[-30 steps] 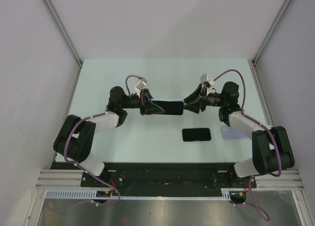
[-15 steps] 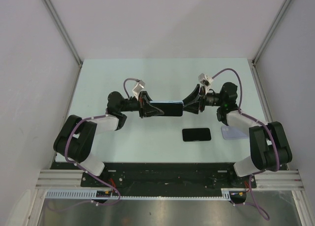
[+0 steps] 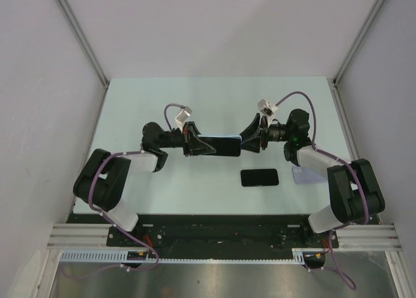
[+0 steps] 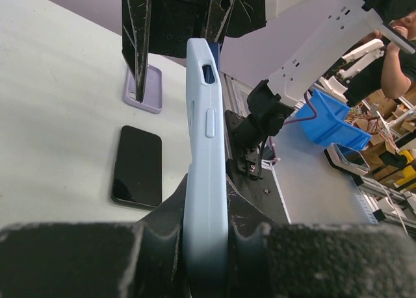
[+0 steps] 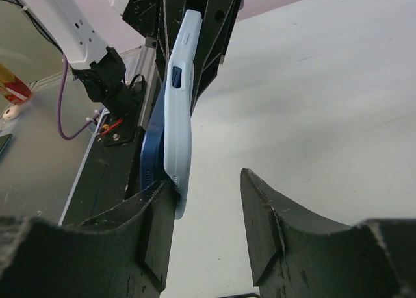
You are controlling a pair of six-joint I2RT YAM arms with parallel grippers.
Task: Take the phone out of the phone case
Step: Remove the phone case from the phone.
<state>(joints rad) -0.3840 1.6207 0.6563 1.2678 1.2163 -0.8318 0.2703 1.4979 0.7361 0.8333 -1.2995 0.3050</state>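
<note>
**Q:** Fig. key, item 1: L claw (image 4: 207, 243). State?

**A:** Clenched on the phone case (image 4: 207, 168). The pale blue shell stands on edge, off the table (image 3: 195, 103), and runs straight out from betw. the fingers toward the R claw (image 5: 208, 207).

**Q:** Item 2: where is the phone (image 5: 151, 156)?

**A:** Seated in the phone case. Its black screen and dark blue edge show, along one side of the shell, just ahead of the R claw's fingers.

**Q:** Item 3: R claw, state?

**A:** Released, w/ jaws apart. The far end of the phone case sits betw. them and touches one finger, w/ a clear gap to the other. The two claws face each other, one at each end of the shell.

**Q:** Anything else nearby?

**A:** A black phone (image 3: 259, 177) lies flat on the table, below the R claw on the side toward the arm bases, touching neither claw. A lilac case (image 3: 305, 175) also lies flat, further out from the R claw, beside that arm's forearm and well apart from the L claw.
</note>
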